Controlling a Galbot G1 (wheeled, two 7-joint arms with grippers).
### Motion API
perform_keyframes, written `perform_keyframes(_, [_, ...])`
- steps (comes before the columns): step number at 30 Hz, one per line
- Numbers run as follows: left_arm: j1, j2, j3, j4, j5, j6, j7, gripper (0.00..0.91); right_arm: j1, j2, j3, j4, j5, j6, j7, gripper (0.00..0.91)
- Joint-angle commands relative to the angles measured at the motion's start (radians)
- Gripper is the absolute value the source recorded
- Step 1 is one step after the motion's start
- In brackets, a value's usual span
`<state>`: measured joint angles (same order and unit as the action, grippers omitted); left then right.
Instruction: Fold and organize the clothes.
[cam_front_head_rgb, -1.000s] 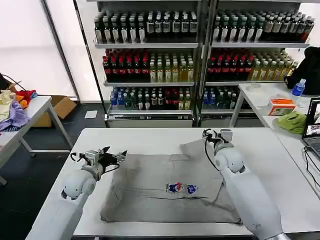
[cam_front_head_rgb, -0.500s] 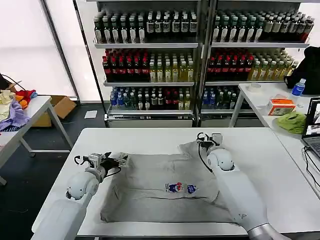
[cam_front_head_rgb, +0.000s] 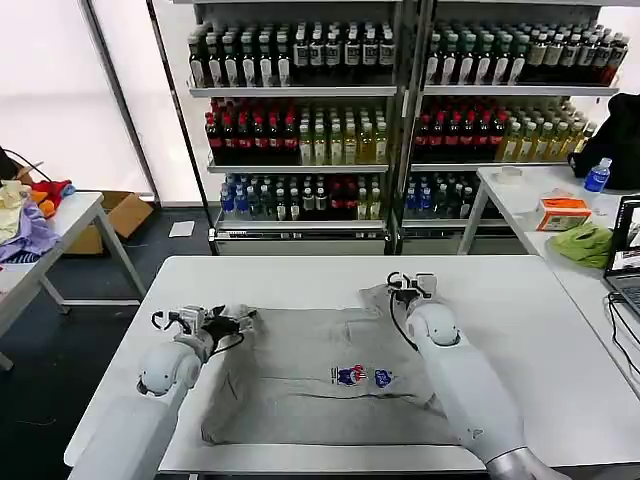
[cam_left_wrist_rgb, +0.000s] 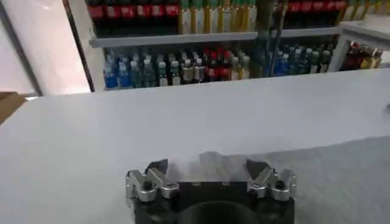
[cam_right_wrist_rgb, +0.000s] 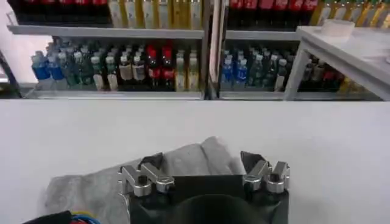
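A light grey shirt (cam_front_head_rgb: 330, 375) is spread flat on the white table (cam_front_head_rgb: 520, 300), chest print up. It is judged soft, light and limp, best pinched at sleeve edges. The left gripper (cam_front_head_rgb: 237, 320) is held wide open at one sleeve, the right gripper (cam_front_head_rgb: 408, 284) wide open over the other; nothing is gripped.

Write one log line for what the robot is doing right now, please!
stage: reaching to fold | grey shirt: flat on white table | left gripper: open, at shirt's left corner | right gripper: open, at right sleeve
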<state>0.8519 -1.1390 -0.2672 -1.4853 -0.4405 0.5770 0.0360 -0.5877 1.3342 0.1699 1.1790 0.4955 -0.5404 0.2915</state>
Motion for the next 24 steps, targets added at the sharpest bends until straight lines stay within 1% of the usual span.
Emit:
perform_keyframes(1, [0.009,0.001,0.012,0.002,0.029,0.002,0.005,0.000,-0.073,0.003,0.027,0.037,0.004,-0.003,0.005,0.000])
perform_keyframes(10, [0.014,0.012,0.020,-0.004,0.025,0.002,0.000,0.000,-0.107,-0.004,0.026,0.104,-0.001,-0.006,0.014,0.000])
perform_keyframes(19, [0.010,0.002,0.018,-0.012,0.018,0.000,-0.006,0.000,-0.120,-0.016,0.036,0.172,0.012,-0.007,0.023,0.000])
perform_keyframes(23, [0.008,-0.008,0.011,-0.027,0.010,-0.001,-0.009,0.000,-0.123,-0.020,0.056,0.222,0.034,-0.001,0.032,0.000])
perform_keyframes(24, [0.010,-0.011,0.008,-0.039,0.007,-0.013,-0.009,0.000,-0.123,-0.021,0.057,0.228,0.033,0.002,0.032,0.000])
